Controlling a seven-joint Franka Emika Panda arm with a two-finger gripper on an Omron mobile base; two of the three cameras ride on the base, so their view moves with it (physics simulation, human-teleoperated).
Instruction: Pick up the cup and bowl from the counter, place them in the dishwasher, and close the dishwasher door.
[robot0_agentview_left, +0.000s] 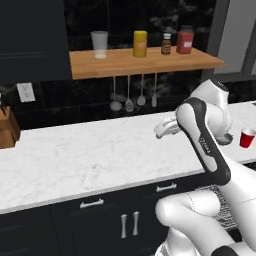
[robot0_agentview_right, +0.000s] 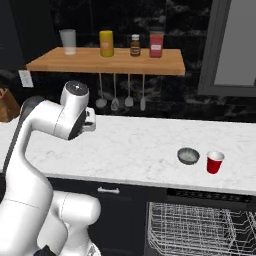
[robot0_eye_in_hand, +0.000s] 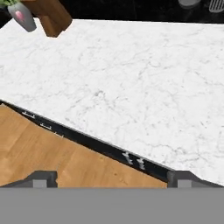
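Cup (robot0_agentview_right: 215, 162) untouched; gripper (robot0_eye_in_hand: 112, 178) wide open, empty, over counter (robot0_eye_in_hand: 131, 87)

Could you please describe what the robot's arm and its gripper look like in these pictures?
The arm is made of glossy white rounded shells with dark bands at the joints and a round grey cap on one joint. One link carries a long black strip with small pale lettering, too small to read. No loose cables show. The gripper has two small dark grey finger tips with lighter square pads, standing wide apart.

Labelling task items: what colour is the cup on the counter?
Red with a white rim; the cup shows best in the right base view.
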